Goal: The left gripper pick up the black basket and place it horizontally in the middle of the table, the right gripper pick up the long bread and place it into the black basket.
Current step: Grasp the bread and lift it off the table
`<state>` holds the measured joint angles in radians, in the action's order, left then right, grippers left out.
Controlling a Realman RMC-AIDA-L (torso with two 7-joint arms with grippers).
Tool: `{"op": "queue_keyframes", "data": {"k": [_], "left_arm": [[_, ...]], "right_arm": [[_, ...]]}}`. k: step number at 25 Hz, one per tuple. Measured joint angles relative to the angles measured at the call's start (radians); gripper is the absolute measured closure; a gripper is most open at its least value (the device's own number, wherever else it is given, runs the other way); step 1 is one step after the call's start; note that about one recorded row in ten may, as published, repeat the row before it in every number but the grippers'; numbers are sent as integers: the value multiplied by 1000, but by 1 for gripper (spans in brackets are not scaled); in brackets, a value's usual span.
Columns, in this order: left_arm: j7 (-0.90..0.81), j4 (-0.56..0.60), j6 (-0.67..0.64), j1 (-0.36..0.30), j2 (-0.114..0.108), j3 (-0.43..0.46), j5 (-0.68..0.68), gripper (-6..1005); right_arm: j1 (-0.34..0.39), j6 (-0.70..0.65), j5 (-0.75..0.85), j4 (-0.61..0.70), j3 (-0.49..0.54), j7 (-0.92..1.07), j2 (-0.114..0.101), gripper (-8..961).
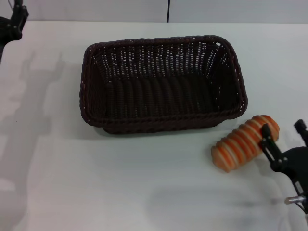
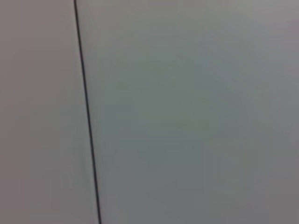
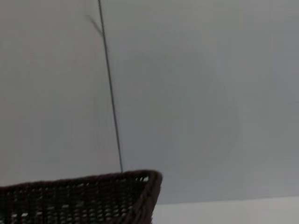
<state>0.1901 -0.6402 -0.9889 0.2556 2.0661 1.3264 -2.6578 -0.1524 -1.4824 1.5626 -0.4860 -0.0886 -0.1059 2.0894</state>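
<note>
The black basket (image 1: 163,82) stands lengthwise across the middle of the white table (image 1: 96,183), open side up and empty. One corner of it shows in the right wrist view (image 3: 93,196). The long bread (image 1: 243,144), striped orange and cream, lies on the table just off the basket's front right corner. My right gripper (image 1: 284,134) is open at the bread's right end. One finger (image 1: 267,140) is above the loaf and the other (image 1: 301,127) stands clear to the right. My left gripper (image 1: 17,19) is at the far left back corner, away from the basket.
A grey wall with a dark vertical seam (image 1: 168,10) runs behind the table. The left wrist view shows only this wall and seam (image 2: 86,112). My left arm's shadow (image 1: 29,110) falls on the table's left side.
</note>
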Motion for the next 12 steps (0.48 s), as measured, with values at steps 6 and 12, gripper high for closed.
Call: {"op": "queue_keyframes", "data": {"k": [6,12], "left_arm": [[0,27,7,26,1,-13,0,208],[-1,30,15,33,2,-29,-1,209]], "right_arm": [[-15,46,0,-1,-1,0,0,166],[-44,101,2,0,-6,0,0,178]]}}
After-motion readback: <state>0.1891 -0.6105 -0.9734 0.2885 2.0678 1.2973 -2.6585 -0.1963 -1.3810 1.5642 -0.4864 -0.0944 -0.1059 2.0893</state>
